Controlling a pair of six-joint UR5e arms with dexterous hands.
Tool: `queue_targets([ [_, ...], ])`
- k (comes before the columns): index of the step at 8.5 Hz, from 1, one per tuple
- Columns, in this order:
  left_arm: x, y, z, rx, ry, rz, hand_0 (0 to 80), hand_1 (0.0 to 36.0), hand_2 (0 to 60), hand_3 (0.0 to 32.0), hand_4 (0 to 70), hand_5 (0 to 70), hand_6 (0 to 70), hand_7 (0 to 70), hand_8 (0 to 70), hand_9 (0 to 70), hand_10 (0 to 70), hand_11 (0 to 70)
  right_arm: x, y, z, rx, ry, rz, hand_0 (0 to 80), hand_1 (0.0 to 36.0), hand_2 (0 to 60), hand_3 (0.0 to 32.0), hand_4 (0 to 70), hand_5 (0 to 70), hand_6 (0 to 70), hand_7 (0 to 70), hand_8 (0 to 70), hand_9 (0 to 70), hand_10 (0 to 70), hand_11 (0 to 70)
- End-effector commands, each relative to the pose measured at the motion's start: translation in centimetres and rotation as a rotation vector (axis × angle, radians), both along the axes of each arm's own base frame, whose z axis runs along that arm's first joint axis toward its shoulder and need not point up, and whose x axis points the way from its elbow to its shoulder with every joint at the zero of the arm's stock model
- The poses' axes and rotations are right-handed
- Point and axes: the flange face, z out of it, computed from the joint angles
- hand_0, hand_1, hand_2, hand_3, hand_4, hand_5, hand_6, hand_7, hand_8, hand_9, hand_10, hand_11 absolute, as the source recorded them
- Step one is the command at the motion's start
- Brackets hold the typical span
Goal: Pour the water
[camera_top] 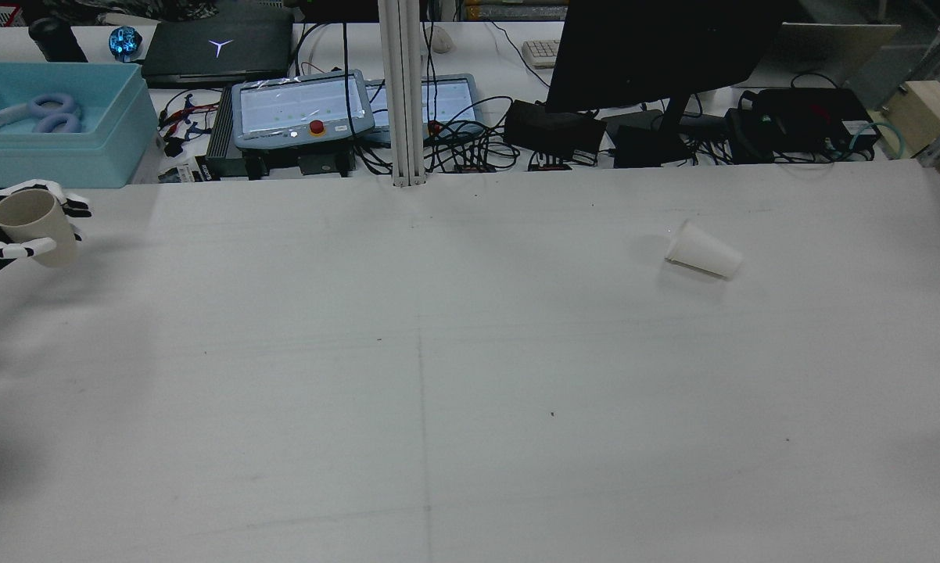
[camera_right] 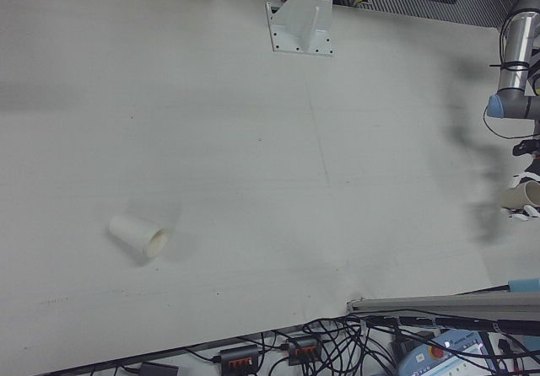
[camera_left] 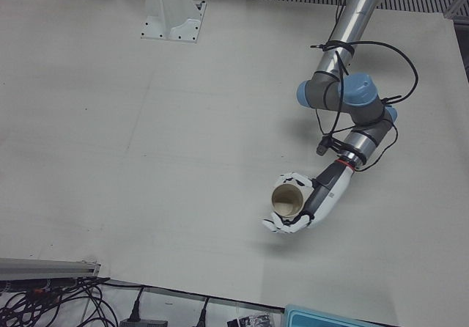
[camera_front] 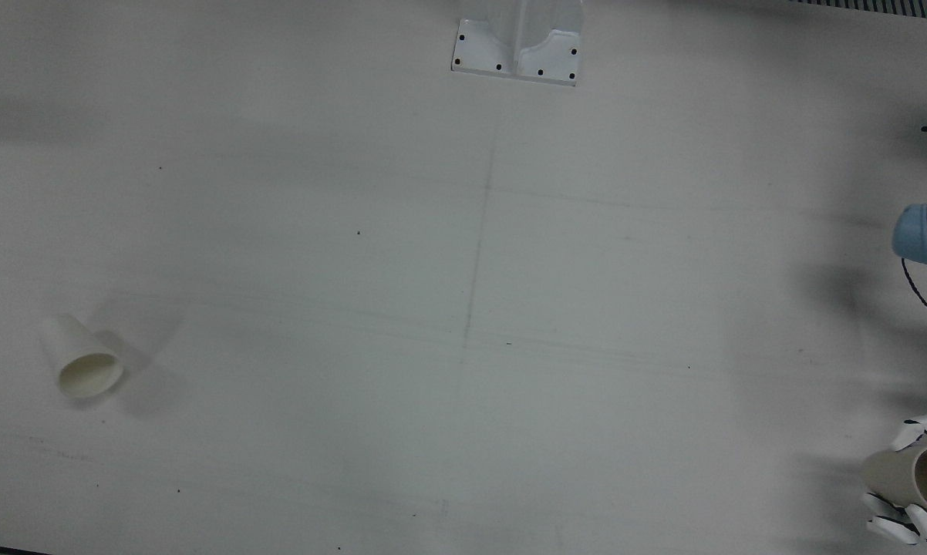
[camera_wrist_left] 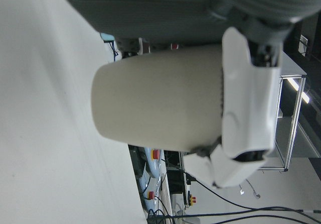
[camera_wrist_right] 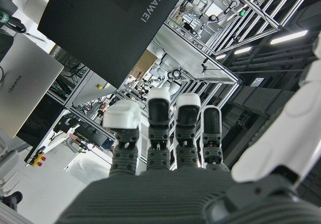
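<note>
Close against the left hand view's lens, the left hand (camera_wrist_left: 246,108) is gripping a beige cup (camera_wrist_left: 160,101), its white fingers (camera_left: 287,226) wrapping around the wall while the mouth is facing up. Above the white surface (camera_top: 470,391), at its left edge, that cup is hanging clear. Well apart on the right half, a white cup (camera_top: 703,250) is lying on its side. Right hand (camera_wrist_right: 165,133) fingers are spreading apart, holding nothing.

Two paper cups: one beige cup (camera_left: 286,201), one white cup (camera_top: 703,249)
</note>
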Motion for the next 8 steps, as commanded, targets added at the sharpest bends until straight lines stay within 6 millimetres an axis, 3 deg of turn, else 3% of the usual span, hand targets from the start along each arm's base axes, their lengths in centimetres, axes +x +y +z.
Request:
queue_targets([
  [1, -6.1, 3.6, 6.7, -0.041, -0.023, -0.069, 63.9, 36.0, 60.0, 0.0, 25.7, 70.0, 31.8, 28.9, 24.3, 27.2, 23.9, 37.8, 0.6, 0.4, 1.7, -0.03, 0.004, 0.005, 41.3, 4.4, 16.3, 0.0, 9.3, 48.1, 47.4, 62.0, 43.8, 57.0, 55.3, 70.0],
  [3, -8.8, 8.3, 11.3, -0.069, -0.084, -0.093, 61.0, 36.0, 60.0, 0.0, 24.5, 70.0, 30.3, 27.3, 23.7, 26.7, 24.0, 37.7, 1.0, 0.7, 2.5, -0.045, 0.001, 0.014, 41.2, 4.9, 16.0, 0.0, 8.5, 44.4, 44.2, 57.6, 40.7, 54.2, 49.9, 70.0],
  [5, -13.5, 12.8, 15.3, -0.086, -0.13, -0.158, 59.9, 36.0, 60.0, 0.0, 23.9, 70.0, 28.9, 26.2, 23.4, 26.8, 23.8, 37.4, 0.8, 0.5, 2.5, -0.043, -0.001, 0.009, 41.2, 5.3, 16.4, 0.0, 8.0, 44.0, 43.3, 56.9, 39.6, 53.0, 48.7, 69.0],
  [7, -16.4, 15.3, 16.7, -0.038, -0.164, -0.213, 58.5, 36.0, 60.0, 0.0, 23.7, 70.0, 25.7, 24.4, 21.4, 25.0, 21.1, 33.2, 0.5, 0.5, 2.6, -0.045, -0.001, 0.005, 40.7, 5.0, 16.8, 0.0, 8.2, 43.9, 43.4, 56.9, 39.3, 52.8, 48.2, 68.3],
  [8, -16.8, 16.4, 17.5, -0.039, -0.196, -0.22, 57.0, 35.0, 60.0, 0.0, 23.3, 70.0, 24.1, 23.3, 20.5, 24.5, 15.8, 25.4, 0.5, 0.5, 2.6, -0.046, -0.001, 0.005, 40.5, 5.0, 16.9, 0.0, 8.1, 43.8, 43.3, 57.0, 39.3, 52.9, 48.2, 68.3],
])
